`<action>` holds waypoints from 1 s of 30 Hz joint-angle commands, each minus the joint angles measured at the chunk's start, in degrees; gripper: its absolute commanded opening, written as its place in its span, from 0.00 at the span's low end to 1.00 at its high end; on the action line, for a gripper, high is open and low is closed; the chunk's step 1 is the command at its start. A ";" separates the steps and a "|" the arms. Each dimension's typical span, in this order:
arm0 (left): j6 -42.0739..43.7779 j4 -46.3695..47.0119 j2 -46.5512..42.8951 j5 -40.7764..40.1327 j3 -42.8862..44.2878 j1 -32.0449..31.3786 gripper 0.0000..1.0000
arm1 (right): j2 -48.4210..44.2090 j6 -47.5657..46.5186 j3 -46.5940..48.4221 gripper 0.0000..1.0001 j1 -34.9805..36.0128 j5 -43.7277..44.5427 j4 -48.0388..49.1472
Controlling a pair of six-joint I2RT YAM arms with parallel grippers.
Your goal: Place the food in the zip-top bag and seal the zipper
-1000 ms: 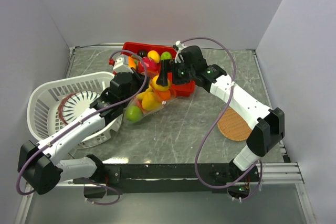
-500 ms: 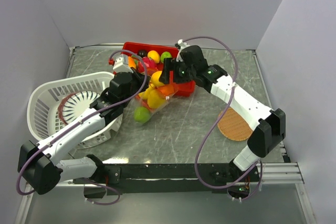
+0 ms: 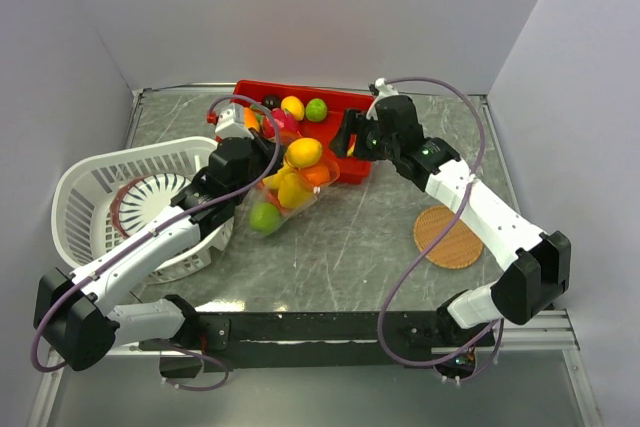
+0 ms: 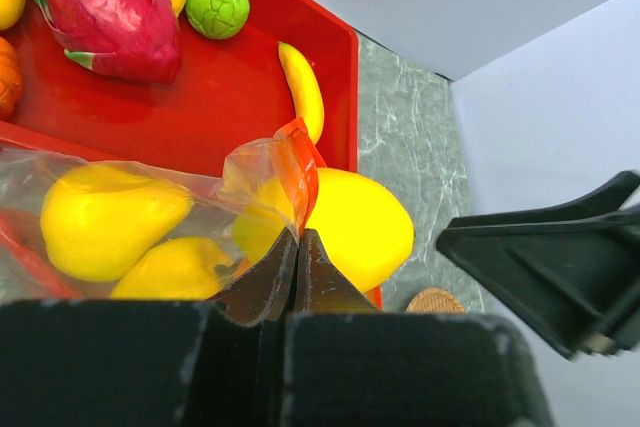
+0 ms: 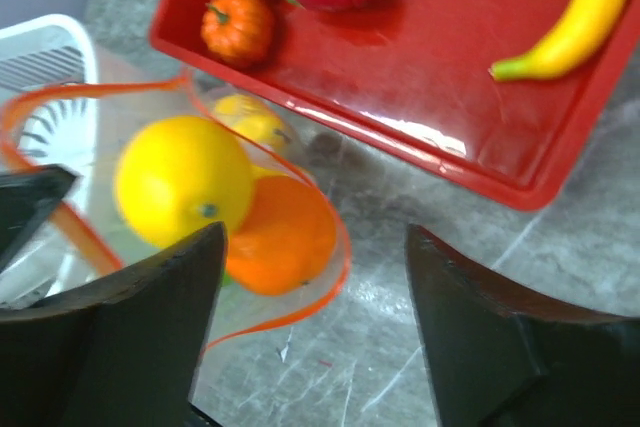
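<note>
The clear zip-top bag (image 3: 283, 197) lies in front of the red tray (image 3: 352, 169), its reddish-orange zipper (image 5: 300, 310) rim standing open. Inside are a lemon (image 3: 303, 153) at the mouth, an orange (image 3: 319, 176), other yellow pieces and a green lime (image 3: 265, 217). My left gripper (image 3: 266, 165) is shut on the bag's rim (image 4: 297, 162), with the lemon (image 4: 357, 227) just beyond it. My right gripper (image 3: 346, 137) is open and empty, to the right of the bag's mouth. In the right wrist view, the lemon (image 5: 183, 179) and the orange (image 5: 287, 232) lie ahead of my right gripper (image 5: 315, 239).
The red tray (image 4: 230, 97) holds a banana (image 4: 303, 90), a green lime (image 4: 218, 5), a dragon fruit (image 4: 105, 12), a yellow fruit (image 3: 292, 107) and a small orange pumpkin (image 5: 238, 27). A white slatted basket (image 3: 95, 182) stands at the left. A round cork coaster (image 3: 447, 237) lies at the right.
My right gripper has drawn back to the right from over the bag, leaving the lemon at the bag's mouth. The lime shifted inside the bag. My left gripper kept hold of the rim.
</note>
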 commanded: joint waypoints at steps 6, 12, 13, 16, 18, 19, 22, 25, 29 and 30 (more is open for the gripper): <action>0.09 4.71 -1.37 0.09 1.07 0.01 0.01 | -0.97 3.49 -7.05 0.61 -0.73 -6.24 7.18; 0.00 4.71 -1.63 0.18 0.90 0.01 0.01 | 1.84 4.98 -8.02 0.52 -0.81 -8.09 9.02; -0.09 4.71 -1.72 0.18 0.90 0.01 0.01 | 2.02 5.42 -8.11 0.49 -0.90 -8.27 9.29; -0.09 4.53 -1.81 0.00 0.81 0.10 0.01 | 2.90 5.78 -7.67 0.45 -0.73 -9.24 9.82; -0.09 4.27 -2.07 0.00 0.81 0.01 0.01 | 3.43 5.69 -7.50 0.43 -0.81 -8.80 9.38; 0.00 4.27 -2.07 0.00 0.81 0.01 0.01 | 3.43 5.43 -7.67 0.43 -0.73 -8.45 9.29; 0.09 4.27 -2.16 -0.08 0.63 0.01 0.01 | 3.69 5.51 -7.50 0.38 -0.73 -8.18 9.38; -0.09 4.27 -1.99 0.00 0.72 0.01 0.01 | 4.22 5.95 -6.10 0.24 -0.73 -8.88 9.12; 0.00 4.27 -2.25 -0.08 0.19 0.01 0.01 | 3.43 5.34 -0.74 0.03 0.15 -6.78 4.99; 0.18 4.01 -2.34 -0.17 0.28 0.01 0.01 | 2.82 4.99 1.01 0.01 0.50 -5.99 4.55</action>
